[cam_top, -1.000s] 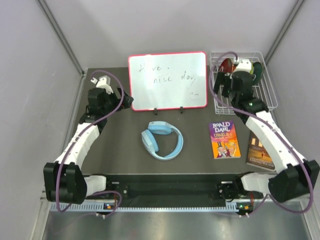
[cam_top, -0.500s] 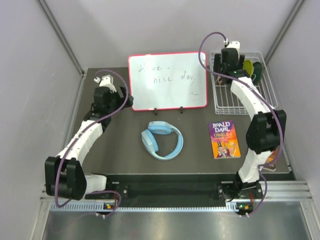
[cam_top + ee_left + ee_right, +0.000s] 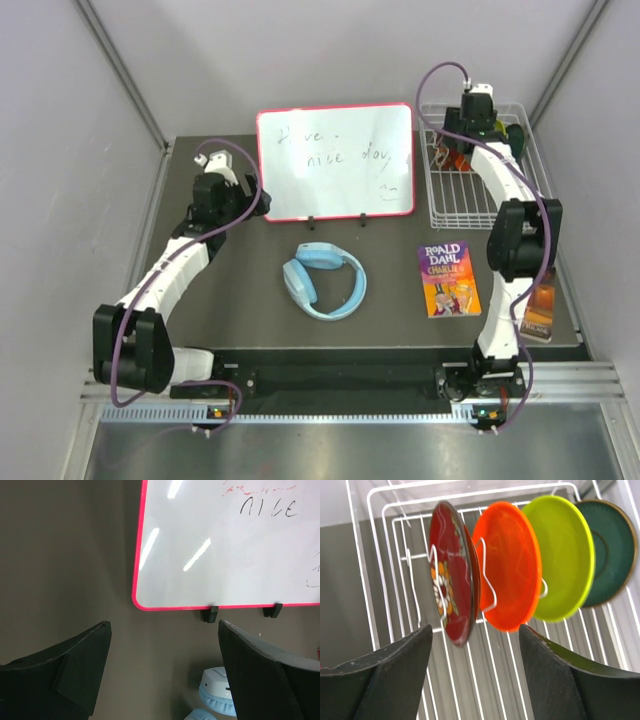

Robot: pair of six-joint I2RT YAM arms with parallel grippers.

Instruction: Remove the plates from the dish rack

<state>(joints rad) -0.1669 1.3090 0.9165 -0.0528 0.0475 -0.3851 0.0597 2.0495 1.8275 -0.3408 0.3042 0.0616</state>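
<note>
The white wire dish rack (image 3: pixel 450 205) stands at the back right. In the right wrist view its wires (image 3: pixel 385 585) hold four upright plates in a row: dark red (image 3: pixel 451 592), orange (image 3: pixel 510 570), yellow-green (image 3: pixel 565 555), dark green (image 3: pixel 610 555). My right gripper (image 3: pixel 475 677) is open and empty, above the rack, jaws spread below the red and orange plates; it shows from above too (image 3: pixel 470 135). My left gripper (image 3: pixel 162 675) is open and empty over the table, near the whiteboard's lower left corner.
A red-framed whiteboard (image 3: pixel 335 160) stands at the back middle. Blue headphones (image 3: pixel 325 280) lie in the middle. A Roald Dahl book (image 3: pixel 448 278) lies right of them, and a darker book (image 3: pixel 538 305) sits at the right edge. Grey walls close in both sides.
My right arm has come down and stretched back, bringing the gripper over the rack's far end above the plates. My left arm has barely moved.
</note>
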